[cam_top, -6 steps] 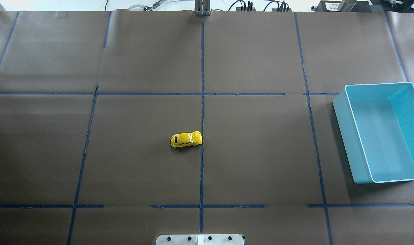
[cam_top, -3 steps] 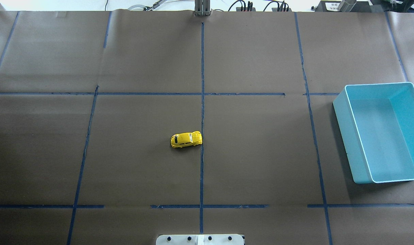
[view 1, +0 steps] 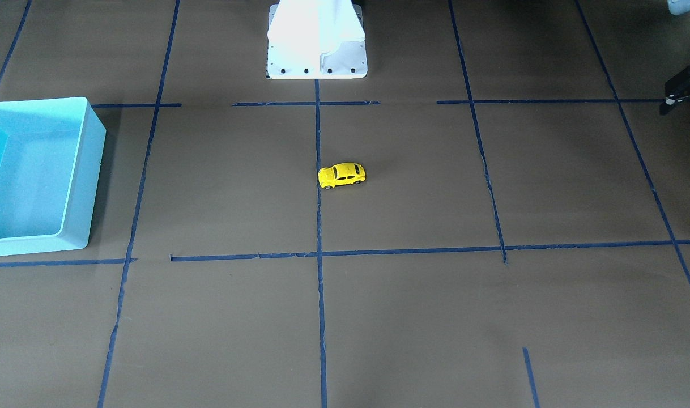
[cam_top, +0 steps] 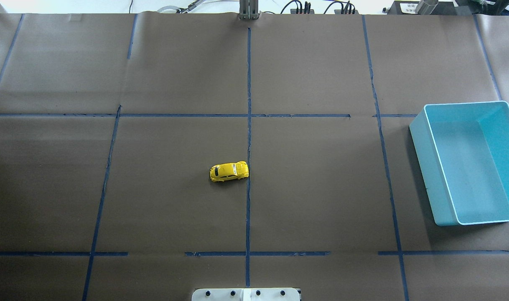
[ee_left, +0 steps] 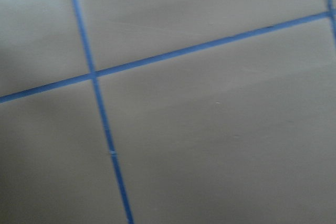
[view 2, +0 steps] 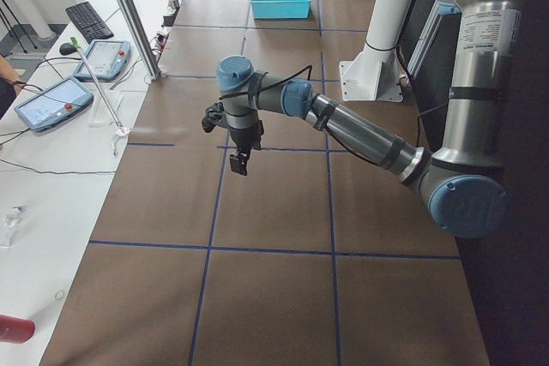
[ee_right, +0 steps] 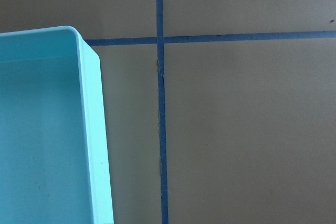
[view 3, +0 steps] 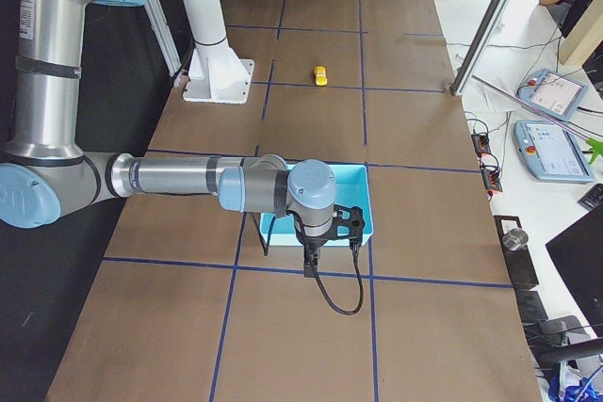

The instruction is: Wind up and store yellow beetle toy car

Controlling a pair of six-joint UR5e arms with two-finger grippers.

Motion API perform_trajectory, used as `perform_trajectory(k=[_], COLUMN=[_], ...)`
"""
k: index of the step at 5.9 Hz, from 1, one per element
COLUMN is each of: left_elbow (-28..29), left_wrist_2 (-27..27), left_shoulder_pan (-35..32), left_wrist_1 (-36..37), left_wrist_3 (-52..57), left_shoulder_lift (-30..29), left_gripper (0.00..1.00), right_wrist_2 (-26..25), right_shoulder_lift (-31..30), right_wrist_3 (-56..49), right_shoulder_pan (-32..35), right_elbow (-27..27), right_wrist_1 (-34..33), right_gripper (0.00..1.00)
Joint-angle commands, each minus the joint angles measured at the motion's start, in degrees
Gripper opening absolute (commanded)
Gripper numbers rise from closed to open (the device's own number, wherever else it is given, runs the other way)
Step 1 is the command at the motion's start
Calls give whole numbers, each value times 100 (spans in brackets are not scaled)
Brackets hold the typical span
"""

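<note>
The yellow beetle toy car (cam_top: 229,171) stands on its wheels near the table's middle, just left of the centre tape line. It also shows in the front-facing view (view 1: 341,175) and far off in the exterior right view (view 3: 320,74). The teal bin (cam_top: 426,167) stands empty at the table's right. My left gripper (view 2: 238,163) hangs above the table's left end, far from the car; its dark tip shows at the front-facing view's edge (view 1: 672,101). My right gripper (view 3: 309,264) hovers by the bin's outer end. The left one is open; I cannot tell whether the right one is open or shut.
Brown paper with blue tape lines covers the table. The robot's white base (view 1: 316,39) stands at the near middle edge. The right wrist view shows the bin's rim (ee_right: 93,129) and bare paper. The left wrist view shows only blurred paper and tape.
</note>
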Motion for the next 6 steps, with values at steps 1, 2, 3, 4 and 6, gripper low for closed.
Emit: perform_trajectory(k=[1, 2, 3, 4, 6], left_elbow=[-71, -71, -71, -54, -36], left_wrist_2=[653, 927, 1330, 1951, 2204], left_shoulder_pan=[1163, 1814, 2351, 2974, 3550], left_wrist_1=[98, 89, 98, 89, -68], left_wrist_3=[63, 90, 299, 614, 670], left_shoulder_lift=[-1016, -1299, -1633, -1897, -2172], left_gripper=[100, 100, 100, 100, 100], right_wrist_2=[-1, -1, -1, 8, 8], right_shoulder_lift=[3, -5, -6, -6, -5], right_wrist_3=[0, 0, 0, 0, 0], right_shoulder_pan=[35, 44, 44, 44, 53], right_elbow=[-1, -10, -10, -10, -19], right_wrist_1=[0, 0, 0, 0, -9], right_gripper=[100, 100, 100, 100, 100])
